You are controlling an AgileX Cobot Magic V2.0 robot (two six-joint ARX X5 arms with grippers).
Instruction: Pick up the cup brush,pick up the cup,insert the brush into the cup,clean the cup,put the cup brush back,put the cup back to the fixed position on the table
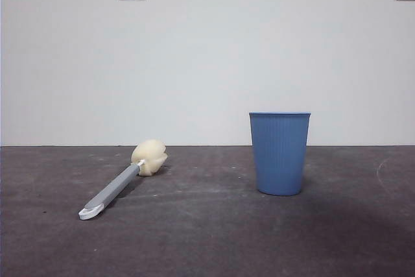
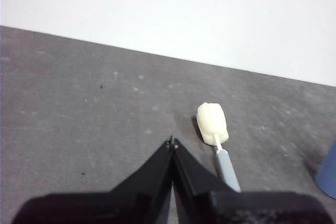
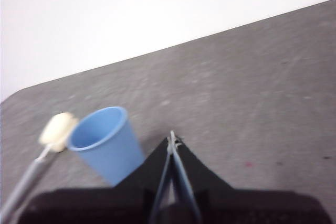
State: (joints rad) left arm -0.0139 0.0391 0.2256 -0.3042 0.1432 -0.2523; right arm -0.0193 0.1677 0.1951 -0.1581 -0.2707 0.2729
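I see both claws pressed together – left gripper [image 2: 172,142], right gripper [image 3: 172,139] – so lowering unopened could knock the flat-lying cup brush [image 1: 121,182] or topple the upright cup [image 1: 279,153].

Even soft light — faint shadow beside cup [image 1: 279,153]; right wrist view blurred.

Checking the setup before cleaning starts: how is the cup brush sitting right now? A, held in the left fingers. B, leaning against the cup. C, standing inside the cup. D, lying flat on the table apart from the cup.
D: the cup brush lies flat on the table, clear of the upright cup, with neither gripper holding it.
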